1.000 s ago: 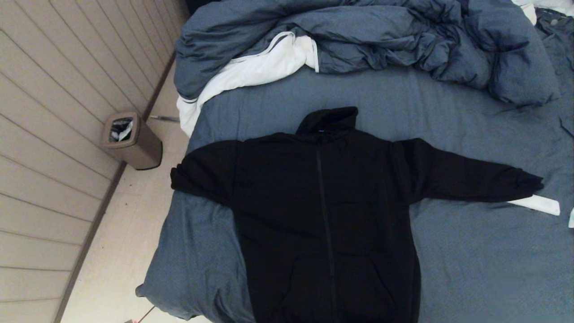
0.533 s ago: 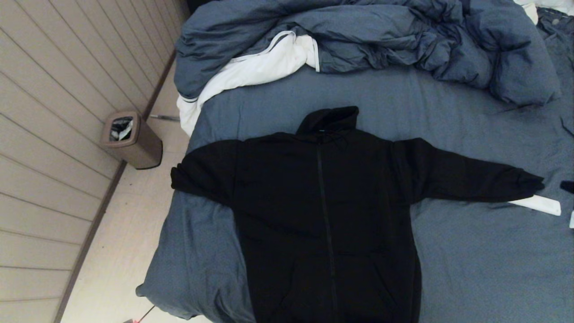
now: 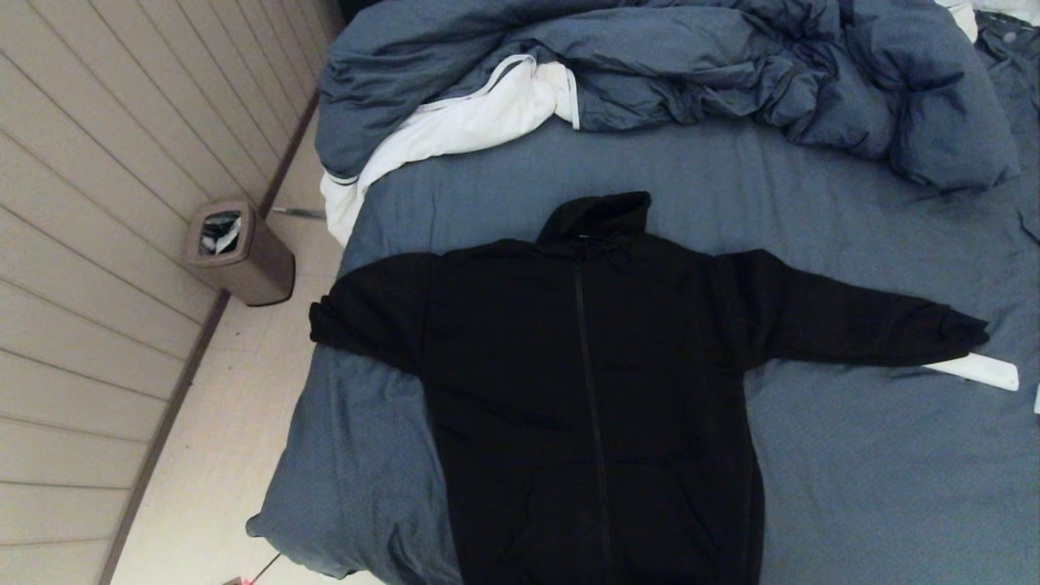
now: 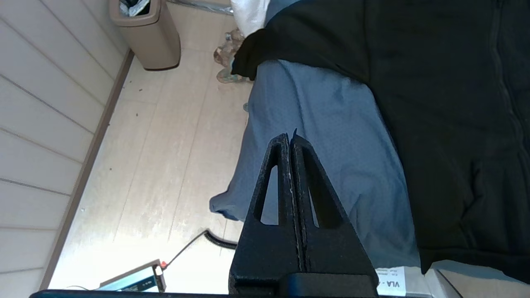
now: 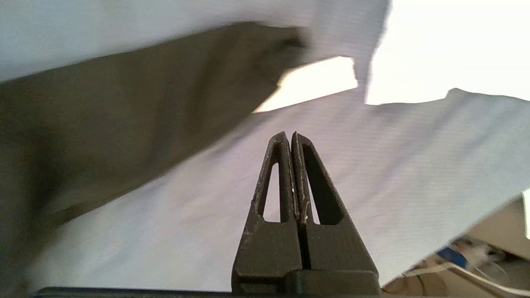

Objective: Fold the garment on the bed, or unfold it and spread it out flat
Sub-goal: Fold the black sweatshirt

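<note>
On the bed the black hoodie lies flat, sleeves spread. Left tool and right tool are both closed, holding nothing.

One black hoodie is counted on one bed, along with one crumpled duvet and at least two white flat items. One bin is counted on the floor. Two grippers are seen, left and right.
</note>
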You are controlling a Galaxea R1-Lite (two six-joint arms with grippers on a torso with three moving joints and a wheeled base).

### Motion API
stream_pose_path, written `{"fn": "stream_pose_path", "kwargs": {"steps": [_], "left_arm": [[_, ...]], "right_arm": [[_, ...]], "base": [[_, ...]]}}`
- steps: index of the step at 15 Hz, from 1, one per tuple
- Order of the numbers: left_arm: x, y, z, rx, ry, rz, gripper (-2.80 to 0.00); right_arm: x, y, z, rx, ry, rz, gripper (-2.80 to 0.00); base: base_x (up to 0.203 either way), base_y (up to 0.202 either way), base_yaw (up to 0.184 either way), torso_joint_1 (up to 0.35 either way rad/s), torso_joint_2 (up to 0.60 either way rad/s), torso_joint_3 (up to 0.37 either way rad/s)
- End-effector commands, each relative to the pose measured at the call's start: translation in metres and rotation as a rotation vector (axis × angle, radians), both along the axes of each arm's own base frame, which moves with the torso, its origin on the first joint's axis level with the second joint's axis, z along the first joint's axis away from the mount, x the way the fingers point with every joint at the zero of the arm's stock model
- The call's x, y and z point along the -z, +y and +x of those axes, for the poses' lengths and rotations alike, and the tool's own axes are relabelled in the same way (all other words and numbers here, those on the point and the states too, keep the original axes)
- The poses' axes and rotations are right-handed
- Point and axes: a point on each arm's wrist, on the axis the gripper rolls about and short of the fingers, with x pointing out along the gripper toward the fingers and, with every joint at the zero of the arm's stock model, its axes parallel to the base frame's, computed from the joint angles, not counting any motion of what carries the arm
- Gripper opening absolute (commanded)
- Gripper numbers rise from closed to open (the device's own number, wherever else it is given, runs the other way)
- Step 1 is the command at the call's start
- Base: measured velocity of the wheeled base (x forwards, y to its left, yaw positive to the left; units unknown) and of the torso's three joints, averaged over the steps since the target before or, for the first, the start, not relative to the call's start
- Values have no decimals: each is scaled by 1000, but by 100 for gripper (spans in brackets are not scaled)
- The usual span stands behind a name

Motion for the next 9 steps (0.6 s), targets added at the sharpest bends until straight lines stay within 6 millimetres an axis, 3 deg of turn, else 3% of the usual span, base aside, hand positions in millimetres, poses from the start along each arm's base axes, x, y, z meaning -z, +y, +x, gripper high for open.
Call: {"fn": "stream_pose_path", "kwargs": {"steps": [1, 5, 9], "left_arm": [[0, 0, 0, -2, 0, 0, -280], [0, 0, 0, -2, 1, 0, -280], [0, 0, 0, -1, 1, 0, -280]], "right_arm": [[54, -58, 10, 66, 70, 68, -280], [92, -111, 9, 124, 93, 81, -280], [98, -123, 16, 123, 80, 68, -280]], "base": [[0, 0, 0, 0, 0, 0], [0, 0, 0, 1, 1, -10], [0, 0, 0, 3, 2, -151]]}}
